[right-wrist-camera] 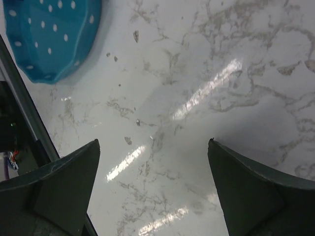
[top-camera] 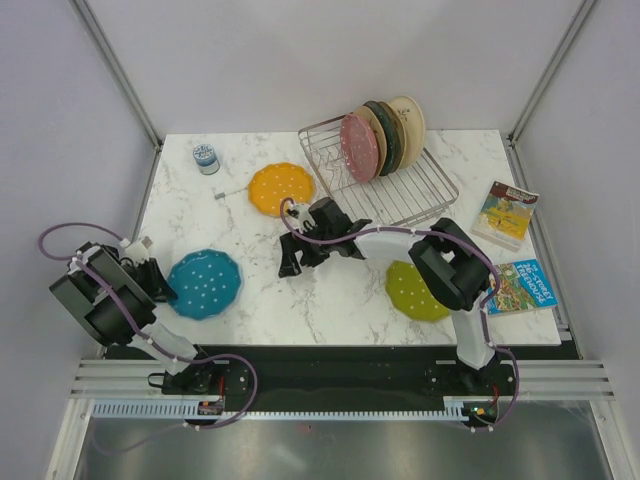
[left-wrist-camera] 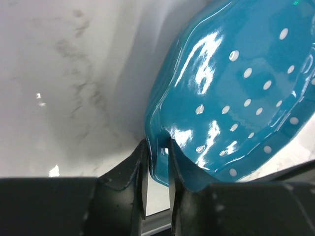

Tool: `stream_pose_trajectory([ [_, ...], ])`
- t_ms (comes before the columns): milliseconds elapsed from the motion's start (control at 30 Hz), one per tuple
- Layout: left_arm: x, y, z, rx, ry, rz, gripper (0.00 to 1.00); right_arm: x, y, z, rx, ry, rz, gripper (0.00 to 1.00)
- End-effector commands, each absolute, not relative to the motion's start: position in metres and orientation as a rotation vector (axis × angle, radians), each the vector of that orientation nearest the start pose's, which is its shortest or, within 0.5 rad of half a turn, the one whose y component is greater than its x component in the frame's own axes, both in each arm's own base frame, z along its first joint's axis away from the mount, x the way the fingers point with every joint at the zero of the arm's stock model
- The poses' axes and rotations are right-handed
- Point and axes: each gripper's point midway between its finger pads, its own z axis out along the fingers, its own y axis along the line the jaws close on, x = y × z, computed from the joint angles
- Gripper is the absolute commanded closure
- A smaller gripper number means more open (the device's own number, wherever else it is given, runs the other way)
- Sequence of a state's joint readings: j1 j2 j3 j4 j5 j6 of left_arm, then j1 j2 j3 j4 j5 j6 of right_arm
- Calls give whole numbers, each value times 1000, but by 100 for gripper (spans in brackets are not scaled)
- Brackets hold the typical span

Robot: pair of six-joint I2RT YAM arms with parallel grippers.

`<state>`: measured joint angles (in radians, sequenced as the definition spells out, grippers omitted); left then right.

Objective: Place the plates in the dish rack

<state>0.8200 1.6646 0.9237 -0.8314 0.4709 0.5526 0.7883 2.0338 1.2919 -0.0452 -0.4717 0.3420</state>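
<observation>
The blue plate [top-camera: 205, 284] lies at the table's left side. My left gripper [top-camera: 160, 285] is at its left rim. In the left wrist view the two fingers [left-wrist-camera: 157, 145] pinch the rim of the blue plate [left-wrist-camera: 236, 83], which lies flat on the marble. My right gripper [top-camera: 292, 262] hovers open over bare marble mid-table, with nothing between its fingers [right-wrist-camera: 153, 142]; the blue plate [right-wrist-camera: 49, 34] shows at that view's top left. The orange plate [top-camera: 280, 187] lies flat left of the dish rack [top-camera: 420, 190]. A pink plate [top-camera: 358, 147] stands in the rack. The lime green plate [top-camera: 412, 290] lies partly under the right arm.
Plain beige [top-camera: 375, 140], dark green [top-camera: 390, 135] and cream [top-camera: 408, 128] plates stand in the rack behind the pink one. A small blue jar [top-camera: 206, 157] sits at the back left. Two colourful books [top-camera: 504, 213] [top-camera: 520, 286] lie along the right edge.
</observation>
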Motion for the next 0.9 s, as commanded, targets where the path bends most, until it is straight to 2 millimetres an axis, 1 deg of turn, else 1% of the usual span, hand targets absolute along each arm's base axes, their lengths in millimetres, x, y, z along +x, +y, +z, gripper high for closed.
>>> stream_pose_trajectory([
  [0, 207, 94, 10, -252, 2775, -713, 85, 281, 424, 3, -747, 2479, 1058, 2],
  [67, 211, 91, 3, -251, 2784, -765, 91, 281, 434, 2, -766, 2457, 1098, 2],
  [100, 214, 89, 2, -246, 2786, -781, 95, 280, 439, -2, -771, 2460, 1129, 2],
  [133, 216, 88, 0, -257, 2788, -798, 97, 280, 444, -2, -777, 2448, 1155, 2],
  [167, 219, 90, 0, -259, 2784, -803, 98, 277, 449, -3, -788, 2449, 1183, 2],
  [233, 222, 87, -3, -262, 2788, -835, 98, 274, 460, -9, -801, 2445, 1216, 2],
  [267, 225, 86, -3, -255, 2785, -839, 98, 265, 468, -10, -838, 2442, 1255, 2],
  [300, 227, 83, -4, -242, 2791, -853, 98, 263, 477, -14, -858, 2438, 1277, 2],
  [333, 228, 81, -3, -241, 2786, -863, 98, 258, 482, -16, -872, 2446, 1301, 2],
  [367, 231, 81, -3, -232, 2785, -861, 98, 251, 493, -10, -903, 2427, 1346, 2],
  [400, 233, 79, -3, -217, 2783, -867, 98, 247, 496, -18, -909, 2444, 1352, 2],
  [500, 236, 72, -1, -180, 2777, -884, 98, 239, 511, -20, -901, 2456, 1423, 2],
  [533, 235, 71, -2, -176, 2779, -883, 98, 239, 515, -19, -894, 2449, 1442, 2],
  [567, 236, 70, -1, -171, 2780, -883, 98, 241, 521, -16, -882, 2442, 1457, 4],
  [633, 238, 70, 0, -164, 2776, -881, 98, 240, 525, -19, -885, 2436, 1490, 9],
  [667, 238, 70, 1, -167, 2774, -882, 98, 241, 527, -17, -889, 2425, 1501, 19],
  [733, 239, 70, 1, -166, 2773, -879, 98, 240, 528, -14, -905, 2410, 1521, 30],
  [767, 239, 70, 1, -167, 2775, -883, 98, 238, 528, -14, -914, 2407, 1529, 43],
  [800, 239, 69, 1, -165, 2776, -883, 98, 238, 528, -11, -921, 2399, 1539, 51],
  [833, 238, 68, 0, -163, 2781, -887, 98, 235, 528, -8, -938, 2390, 1564, 69],
  [867, 239, 67, 0, -154, 2783, -886, 98, 234, 528, -6, -945, 2383, 1575, 80],
])
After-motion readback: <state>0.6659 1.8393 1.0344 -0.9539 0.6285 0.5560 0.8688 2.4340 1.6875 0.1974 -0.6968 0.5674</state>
